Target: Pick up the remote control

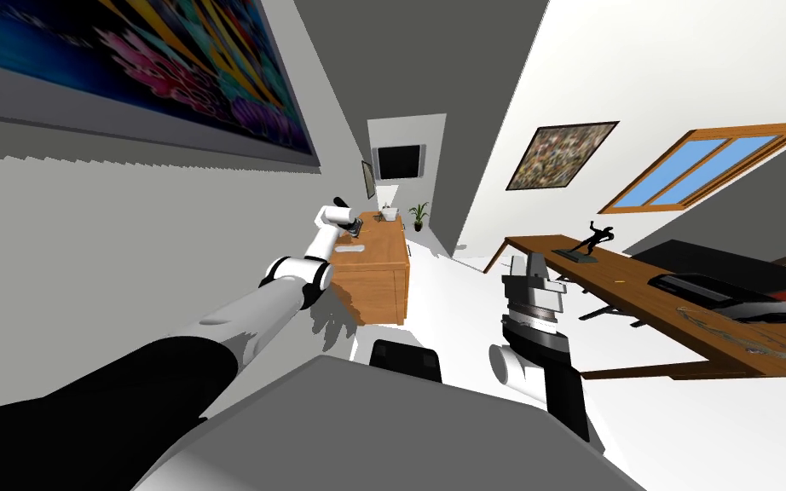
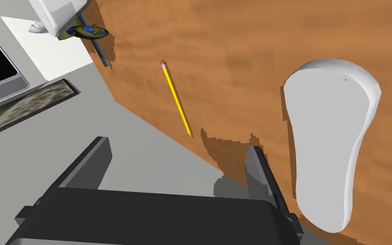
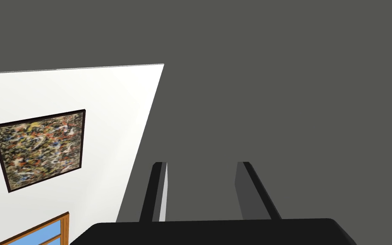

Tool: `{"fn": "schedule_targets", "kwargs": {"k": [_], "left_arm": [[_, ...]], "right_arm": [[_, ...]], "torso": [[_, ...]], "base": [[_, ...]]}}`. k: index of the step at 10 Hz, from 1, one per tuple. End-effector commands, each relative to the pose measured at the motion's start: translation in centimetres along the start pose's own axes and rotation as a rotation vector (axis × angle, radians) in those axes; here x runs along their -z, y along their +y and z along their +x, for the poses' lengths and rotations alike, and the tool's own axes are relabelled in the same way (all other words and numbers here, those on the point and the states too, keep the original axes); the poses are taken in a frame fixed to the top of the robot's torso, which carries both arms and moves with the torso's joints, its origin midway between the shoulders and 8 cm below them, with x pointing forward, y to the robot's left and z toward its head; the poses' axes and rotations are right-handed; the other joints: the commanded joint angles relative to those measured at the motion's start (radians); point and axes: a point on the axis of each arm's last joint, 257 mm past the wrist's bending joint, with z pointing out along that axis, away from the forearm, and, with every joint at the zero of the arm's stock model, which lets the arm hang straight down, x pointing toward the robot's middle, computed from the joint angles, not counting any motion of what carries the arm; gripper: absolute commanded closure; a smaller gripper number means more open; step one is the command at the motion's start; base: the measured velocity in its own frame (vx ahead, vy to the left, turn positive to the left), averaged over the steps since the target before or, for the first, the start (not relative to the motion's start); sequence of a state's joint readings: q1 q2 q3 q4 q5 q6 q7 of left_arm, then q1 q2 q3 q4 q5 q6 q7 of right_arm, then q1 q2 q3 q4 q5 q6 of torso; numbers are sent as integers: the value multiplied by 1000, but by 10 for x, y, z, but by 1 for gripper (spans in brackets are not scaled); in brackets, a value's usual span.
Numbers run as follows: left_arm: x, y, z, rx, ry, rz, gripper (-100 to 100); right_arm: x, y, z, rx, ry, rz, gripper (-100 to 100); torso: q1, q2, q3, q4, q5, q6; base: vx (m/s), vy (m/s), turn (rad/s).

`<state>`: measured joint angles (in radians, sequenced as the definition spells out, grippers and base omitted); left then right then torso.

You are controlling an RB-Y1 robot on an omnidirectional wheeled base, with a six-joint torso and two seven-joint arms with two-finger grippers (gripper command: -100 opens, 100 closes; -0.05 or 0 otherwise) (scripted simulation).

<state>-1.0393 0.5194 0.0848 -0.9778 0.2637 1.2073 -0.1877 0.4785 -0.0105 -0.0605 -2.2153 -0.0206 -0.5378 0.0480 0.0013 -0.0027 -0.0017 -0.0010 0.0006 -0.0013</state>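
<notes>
- Our left pincer (image 2: 177, 143) hangs wide open and empty over the edge of the wooden worktop (image 2: 242, 51).
- The white remote control (image 2: 331, 140) lies flat just outside one blade, apart from the yellow pencil (image 2: 176, 98).
- We should shift sideways until both blades straddle its narrower end, then lower and close.
- Our right pincer (image 3: 201, 163) is empty, its blades narrowly apart.
</notes>
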Motion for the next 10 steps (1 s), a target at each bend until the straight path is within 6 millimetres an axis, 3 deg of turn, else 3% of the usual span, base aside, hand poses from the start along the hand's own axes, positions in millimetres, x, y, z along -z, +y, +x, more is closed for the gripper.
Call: {"fn": "schedule_targets", "kwargs": {"k": [1, 10], "left_arm": [[1, 12, 2, 3, 8, -45, -100], [13, 86, -1, 103, 82, -383, -100]], "right_arm": [[0, 0, 0, 0, 0, 0, 0], [0, 0, 0, 0, 0, 0, 0]], "torso": [[0, 0, 0, 0, 0, 0], [0, 0, 0, 0, 0, 0]], "base": [[26, 7, 1], [49, 14, 16]]}}
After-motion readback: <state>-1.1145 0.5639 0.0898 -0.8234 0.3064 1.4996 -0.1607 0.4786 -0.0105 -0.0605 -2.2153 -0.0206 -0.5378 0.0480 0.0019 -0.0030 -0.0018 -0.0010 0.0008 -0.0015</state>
